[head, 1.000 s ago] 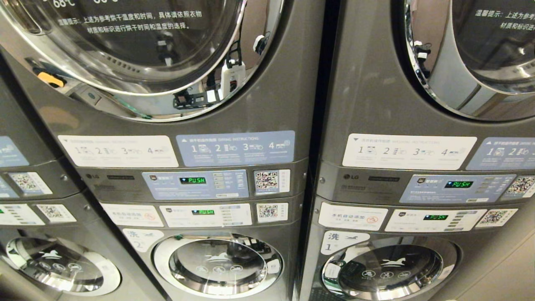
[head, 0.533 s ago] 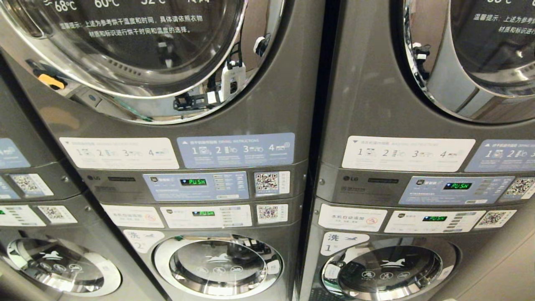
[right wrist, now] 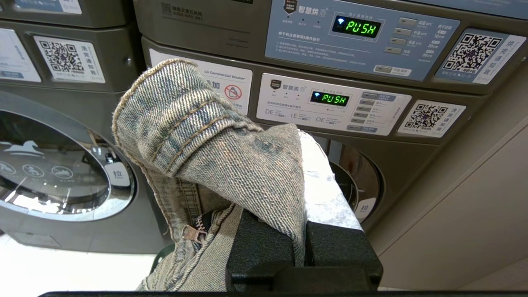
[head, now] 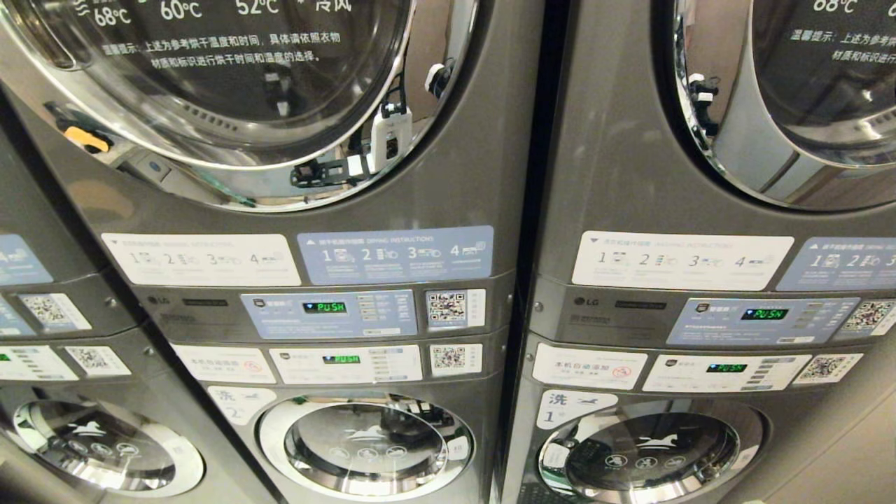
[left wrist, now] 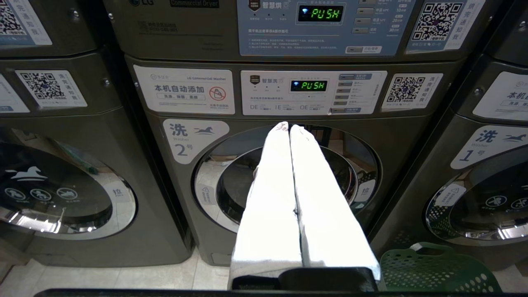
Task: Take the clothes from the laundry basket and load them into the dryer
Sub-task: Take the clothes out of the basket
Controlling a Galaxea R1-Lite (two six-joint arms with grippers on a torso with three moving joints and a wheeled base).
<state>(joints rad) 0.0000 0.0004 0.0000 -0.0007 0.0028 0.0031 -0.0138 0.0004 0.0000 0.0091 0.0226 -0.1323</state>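
1. One pair of faded denim jeans [right wrist: 214,165] draped over the right gripper [right wrist: 305,247], fingers clamped on it; probably heavy, floppy, best gripped at the thick waistband.
2. Left gripper [left wrist: 289,128] pressed together, empty.
3. Green laundry basket [left wrist: 433,268] sat on the floor before the washers.
4. Dryer door [head: 231,91] above was closed.

Stacked washers [head: 364,448] — QR stickers [head: 448,306]

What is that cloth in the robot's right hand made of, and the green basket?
The cloth looks like faded blue denim: ribbed weave, tan stitching and a metal zipper show. The basket looks like hard green plastic, smooth, with round holes punched through its walls.
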